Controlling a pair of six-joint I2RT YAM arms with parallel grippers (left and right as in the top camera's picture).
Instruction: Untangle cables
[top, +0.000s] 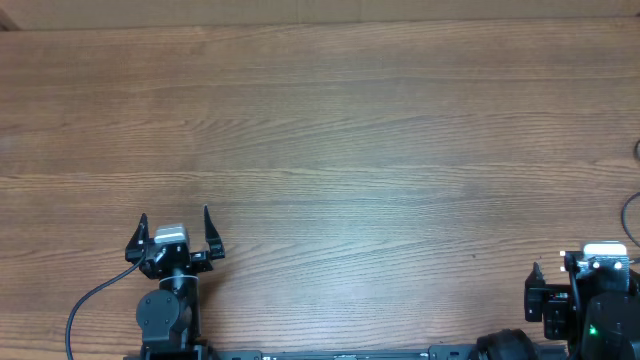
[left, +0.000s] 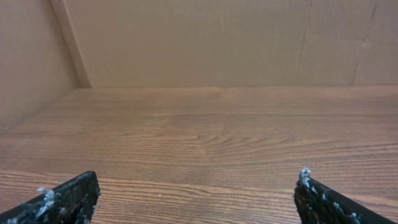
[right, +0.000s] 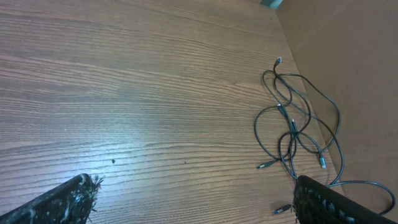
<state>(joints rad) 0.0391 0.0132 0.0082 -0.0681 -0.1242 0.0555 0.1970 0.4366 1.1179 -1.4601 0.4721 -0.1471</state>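
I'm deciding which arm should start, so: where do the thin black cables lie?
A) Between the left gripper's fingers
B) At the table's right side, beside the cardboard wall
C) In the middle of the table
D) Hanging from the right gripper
B: the right wrist view shows the cables tangled on the table beside the cardboard wall, apart from the right gripper, whose fingers stand open.
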